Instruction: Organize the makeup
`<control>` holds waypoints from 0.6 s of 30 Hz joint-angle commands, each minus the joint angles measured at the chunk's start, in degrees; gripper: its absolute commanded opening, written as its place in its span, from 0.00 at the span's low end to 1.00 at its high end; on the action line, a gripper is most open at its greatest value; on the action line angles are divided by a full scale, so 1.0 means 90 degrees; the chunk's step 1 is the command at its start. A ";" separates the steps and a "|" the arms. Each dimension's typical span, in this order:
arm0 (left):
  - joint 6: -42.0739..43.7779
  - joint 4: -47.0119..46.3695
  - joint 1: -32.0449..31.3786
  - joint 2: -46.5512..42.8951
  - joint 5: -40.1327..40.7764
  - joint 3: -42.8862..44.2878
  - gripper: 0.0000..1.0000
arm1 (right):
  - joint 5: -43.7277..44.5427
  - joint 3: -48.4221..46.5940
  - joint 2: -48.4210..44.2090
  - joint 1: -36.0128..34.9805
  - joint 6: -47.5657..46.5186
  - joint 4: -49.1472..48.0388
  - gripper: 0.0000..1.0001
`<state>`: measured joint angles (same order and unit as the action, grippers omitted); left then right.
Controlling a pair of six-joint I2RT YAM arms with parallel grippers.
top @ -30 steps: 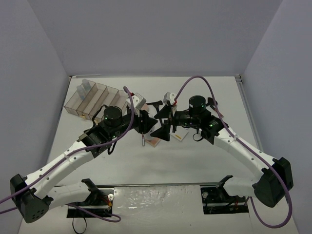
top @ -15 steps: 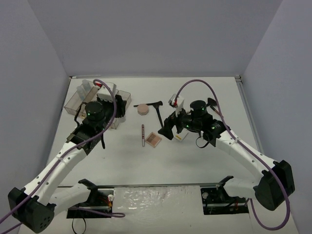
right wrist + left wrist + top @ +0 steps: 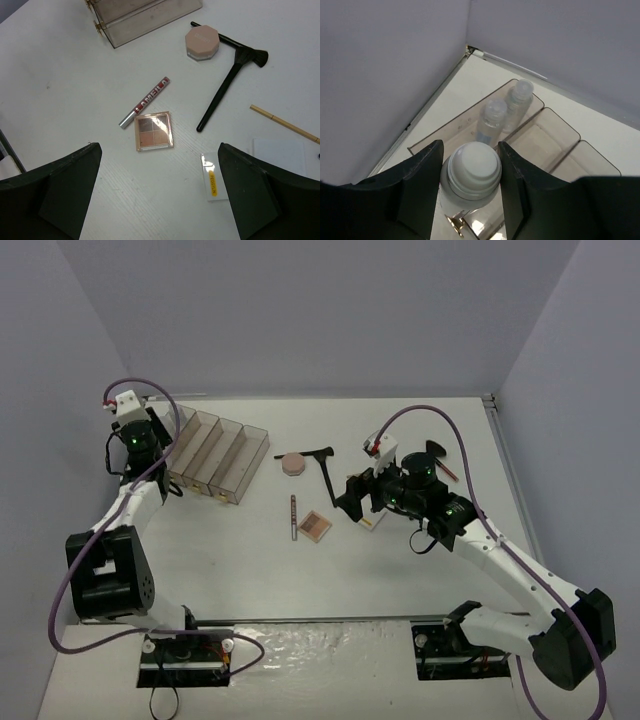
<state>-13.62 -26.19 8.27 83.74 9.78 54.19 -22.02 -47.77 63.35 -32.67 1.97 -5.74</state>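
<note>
left tool [image 3: 470, 176]: clamped on a bottle [image 3: 474, 162], fingers either side just under the white cap, cap up
bottle location: over the end bay of the tray [image 3: 560, 125], by the wall corner; two more bottles [image 3: 492, 117] stand in that bay
bottle handling: probably light, rigid clear plastic with a smooth round wall, so it can twist in the grip. The hold below the cap shoulder looks right; lower it, don't drop it on the pair
right tool [image 3: 160, 197]: fingers wide apart, holding nothing, hovering above the loose items on the counter [image 3: 65, 70]
palette [image 3: 154, 131]: flat, stiff, low profile; take it across two opposite edges. Lid hinge likely fragile
red tube [image 3: 145, 102]: thin, will roll; pinch mid-length, across the axis
compact [image 3: 202, 42]: faceted sides give flat faces to grip; likely slick
brushes [image 3: 220, 97]: crossed; grab by a handle, not the bristles
pads [image 3: 212, 182]: thin, sit flush on the counter; hardest pick, need an edge
pencil [image 3: 282, 122]: slender, light, mid-shaft grip
</note>
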 commanded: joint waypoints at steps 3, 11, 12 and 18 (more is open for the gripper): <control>-0.0298 -0.2077 0.0495 0.0878 -0.0129 0.1404 0.00 | 0.0035 -0.0010 -0.0019 0.0011 0.0069 -0.0373 1.00; -0.0332 -0.2197 0.0629 0.1460 -0.0222 0.1914 0.00 | -0.0176 0.0034 0.0187 0.0006 0.0044 -0.0373 1.00; -0.0341 -0.2189 0.0634 0.1516 -0.0218 0.1918 0.00 | -0.0146 0.0034 0.0196 0.0015 0.0036 -0.0377 1.00; -0.0598 -0.2271 0.0634 0.1686 -0.0070 0.1695 0.00 | -0.0067 0.0045 0.0212 0.0016 0.0015 -0.0364 1.00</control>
<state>-16.52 -38.18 13.63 100.11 8.84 67.70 -22.50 -47.23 65.23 -32.67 2.14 -5.74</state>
